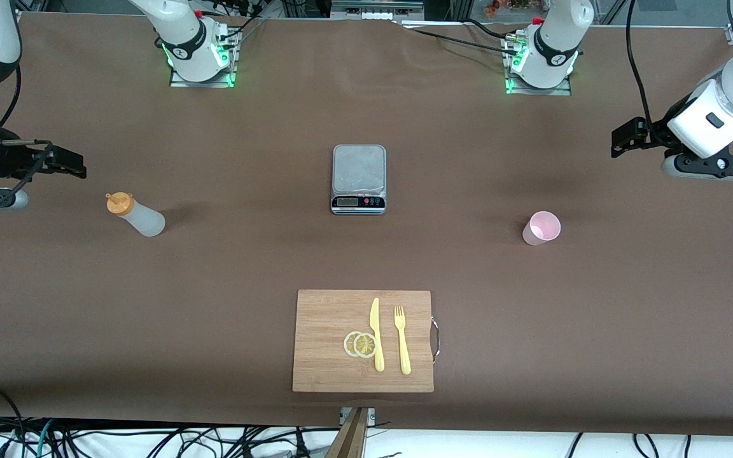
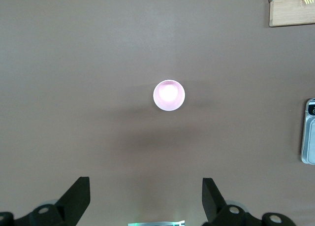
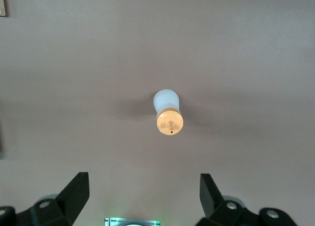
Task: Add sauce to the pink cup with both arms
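The sauce bottle (image 1: 137,216), whitish with an orange nozzle cap, stands upright on the brown table toward the right arm's end. In the right wrist view the sauce bottle (image 3: 167,113) shows from above. My right gripper (image 1: 72,166) (image 3: 144,191) hangs open and empty above the table, apart from the bottle. The pink cup (image 1: 541,228) stands upright toward the left arm's end, and the cup (image 2: 169,95) looks empty from above. My left gripper (image 1: 621,137) (image 2: 145,194) is open with nothing between its fingers, over the table and apart from the cup.
A silver kitchen scale (image 1: 358,179) sits mid-table between bottle and cup. Nearer the front camera lies a wooden cutting board (image 1: 328,318) with a yellow knife (image 1: 376,334), a yellow fork (image 1: 402,340) and two lemon slices (image 1: 360,344). Both arm bases stand along the table's back edge.
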Available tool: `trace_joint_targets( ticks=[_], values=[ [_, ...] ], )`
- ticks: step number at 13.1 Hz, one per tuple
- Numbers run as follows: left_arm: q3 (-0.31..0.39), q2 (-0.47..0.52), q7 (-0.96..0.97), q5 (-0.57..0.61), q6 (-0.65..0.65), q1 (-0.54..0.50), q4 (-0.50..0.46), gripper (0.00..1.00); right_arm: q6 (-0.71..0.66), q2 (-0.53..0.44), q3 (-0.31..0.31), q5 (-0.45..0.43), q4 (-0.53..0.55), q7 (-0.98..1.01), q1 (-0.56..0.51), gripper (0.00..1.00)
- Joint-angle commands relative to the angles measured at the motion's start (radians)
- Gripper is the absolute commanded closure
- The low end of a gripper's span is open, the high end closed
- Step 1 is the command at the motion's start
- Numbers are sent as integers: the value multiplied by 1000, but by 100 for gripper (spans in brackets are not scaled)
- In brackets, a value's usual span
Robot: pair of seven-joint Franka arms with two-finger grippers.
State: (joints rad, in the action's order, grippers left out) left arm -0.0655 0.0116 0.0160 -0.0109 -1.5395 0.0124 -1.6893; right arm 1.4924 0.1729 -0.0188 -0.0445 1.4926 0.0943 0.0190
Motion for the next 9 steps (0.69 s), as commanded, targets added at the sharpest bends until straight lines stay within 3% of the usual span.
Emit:
trace_joint_targets(
  ticks=[1,9],
  values=[
    [-7,-4,-14,28,30,6,22,0,14,-15,8,2,17,12,-13,1],
    [-14,-4,-18,29,24,6,14,0,20,-13,8,2,17,12,-13,1]
  ],
)
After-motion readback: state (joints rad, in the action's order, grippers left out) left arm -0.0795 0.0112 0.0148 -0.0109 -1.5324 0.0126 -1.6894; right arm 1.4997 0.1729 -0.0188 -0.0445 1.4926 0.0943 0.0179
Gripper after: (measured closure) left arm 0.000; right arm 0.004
